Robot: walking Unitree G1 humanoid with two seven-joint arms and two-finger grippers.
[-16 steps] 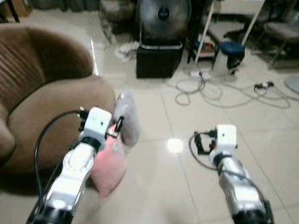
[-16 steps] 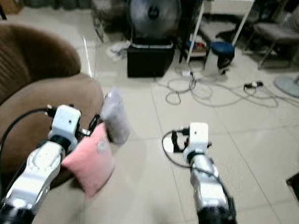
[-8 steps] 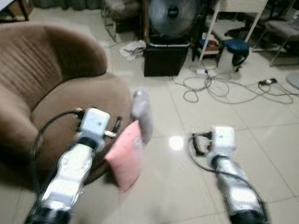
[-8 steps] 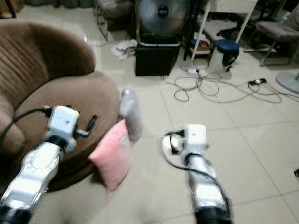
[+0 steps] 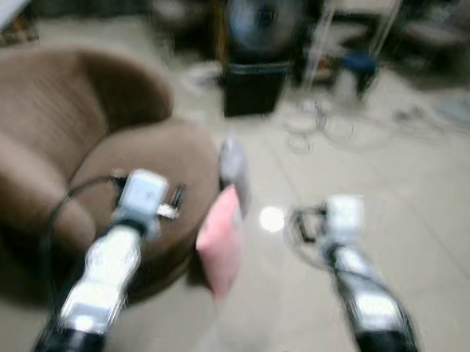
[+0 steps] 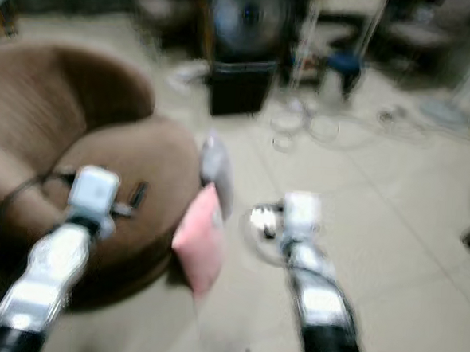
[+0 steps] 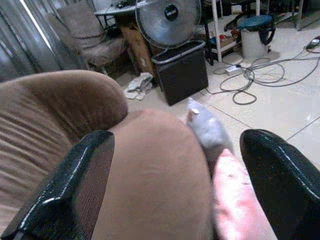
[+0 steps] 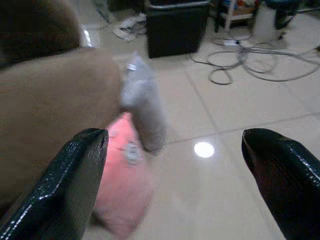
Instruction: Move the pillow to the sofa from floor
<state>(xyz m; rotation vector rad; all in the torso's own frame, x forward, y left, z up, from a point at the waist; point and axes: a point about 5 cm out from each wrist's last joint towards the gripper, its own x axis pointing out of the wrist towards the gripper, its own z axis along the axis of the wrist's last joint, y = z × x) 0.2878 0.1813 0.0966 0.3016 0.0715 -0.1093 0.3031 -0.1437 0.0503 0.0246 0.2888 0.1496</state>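
Observation:
A pink pillow [image 5: 221,247] stands on the tiled floor, leaning against the front of the round brown sofa [image 5: 63,118]. A grey pillow [image 5: 234,166] stands just behind it, also against the sofa. My left gripper [image 7: 178,137] is open and empty, raised over the sofa seat edge, a little left of both pillows. My right gripper [image 8: 175,135] is open too, held above the floor to the right of the pillows, empty. The eye views are blurred.
A fan on a black box [image 5: 256,89] stands behind the pillows. Loose cables [image 5: 326,126] lie on the floor to the right, near a blue stool [image 5: 360,64] and a white table. A grey chair [image 7: 92,35] stands at the back.
The whole picture has shifted and blurred, so the camera has moved; the sofa and pillows now sit nearer the centre. Both arms keep their pose, and the pillows stay on the floor.

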